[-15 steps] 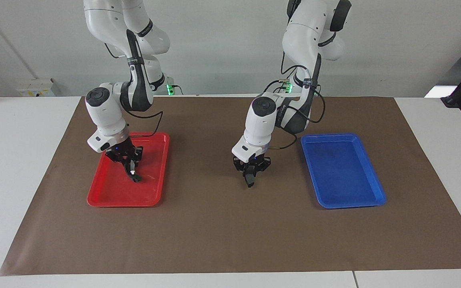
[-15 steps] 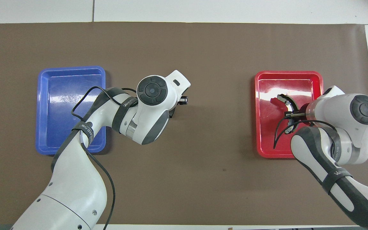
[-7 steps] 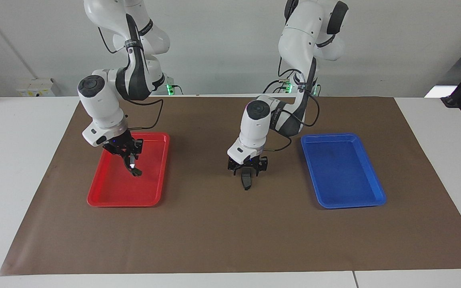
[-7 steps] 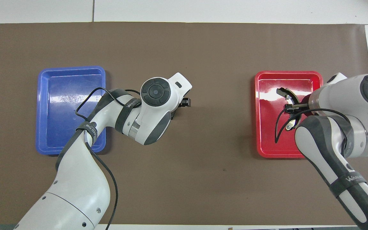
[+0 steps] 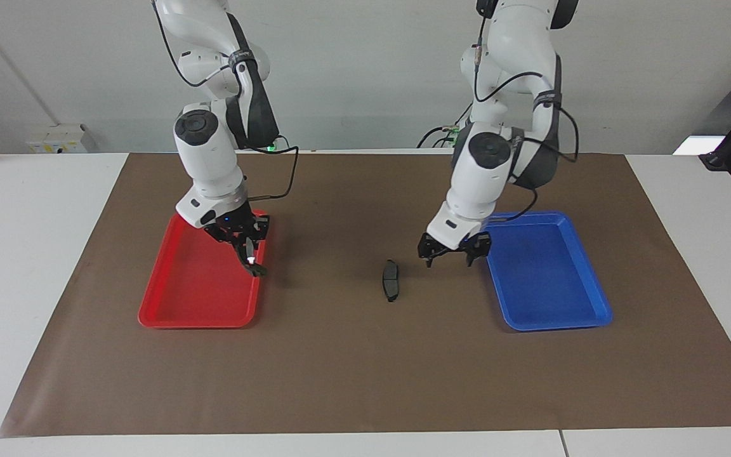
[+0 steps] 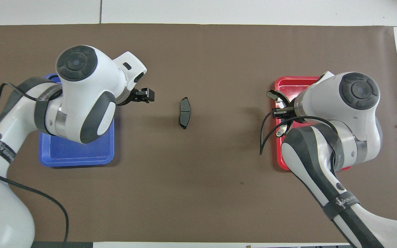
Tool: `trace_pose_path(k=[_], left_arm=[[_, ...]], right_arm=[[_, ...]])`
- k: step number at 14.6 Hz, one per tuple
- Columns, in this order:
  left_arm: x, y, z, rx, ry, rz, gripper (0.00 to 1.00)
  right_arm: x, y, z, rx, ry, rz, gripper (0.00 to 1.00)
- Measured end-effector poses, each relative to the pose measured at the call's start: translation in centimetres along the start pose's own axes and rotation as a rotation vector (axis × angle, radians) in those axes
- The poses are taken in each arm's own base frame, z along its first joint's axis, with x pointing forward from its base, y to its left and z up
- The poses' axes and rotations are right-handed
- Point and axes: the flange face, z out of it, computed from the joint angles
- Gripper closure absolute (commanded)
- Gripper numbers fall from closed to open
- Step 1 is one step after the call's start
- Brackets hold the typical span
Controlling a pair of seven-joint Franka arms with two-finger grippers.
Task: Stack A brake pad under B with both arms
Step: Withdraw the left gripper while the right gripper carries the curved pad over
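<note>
The A brake pad (image 5: pixel 391 281), a short dark grey oblong, lies flat on the brown mat midway between the two trays; it also shows in the overhead view (image 6: pixel 184 112). My left gripper (image 5: pixel 448 255) is open and empty, raised over the mat between the pad and the blue tray, and shows in the overhead view (image 6: pixel 146 95). My right gripper (image 5: pixel 248 247) is shut on B (image 5: pixel 255 268), the long black crescent, and holds it in the air over the red tray's edge toward the table's middle. In the overhead view the right gripper (image 6: pixel 281 110) grips B (image 6: pixel 273 94) near its middle.
The red tray (image 5: pixel 181 304) lies at the right arm's end (image 6: pixel 289 82) and the blue tray (image 5: pixel 549 279) at the left arm's end (image 6: pixel 74 155). Both trays show nothing in them. A brown mat (image 5: pixel 365 368) covers the table's middle.
My left gripper let go of the A pad on the mat, opened, and rose toward the blue tray. My right gripper lifted B and carried it to the red tray's inner edge.
</note>
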Motion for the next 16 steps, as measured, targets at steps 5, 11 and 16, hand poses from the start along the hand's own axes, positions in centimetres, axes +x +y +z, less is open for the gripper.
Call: trace_pose_path(k=[5, 11, 16], left_arm=[[-1.1, -10.7, -5.9, 0.001, -0.053, 0.060, 0.01], [-3.1, -17.7, -12.1, -0.010, -0.137, 0.081, 0.01], [-3.7, -18.7, -13.7, -0.014, -0.167, 0.081, 0.01]], right_arm=[[2.2, -12.1, 0.8, 0.018, -0.002, 0.112, 1.00], [2.3, -23.6, 6.2, -0.006, -0.011, 0.192, 1.00], [2.0, -26.3, 8.3, 0.006, 0.004, 0.199, 1.00]])
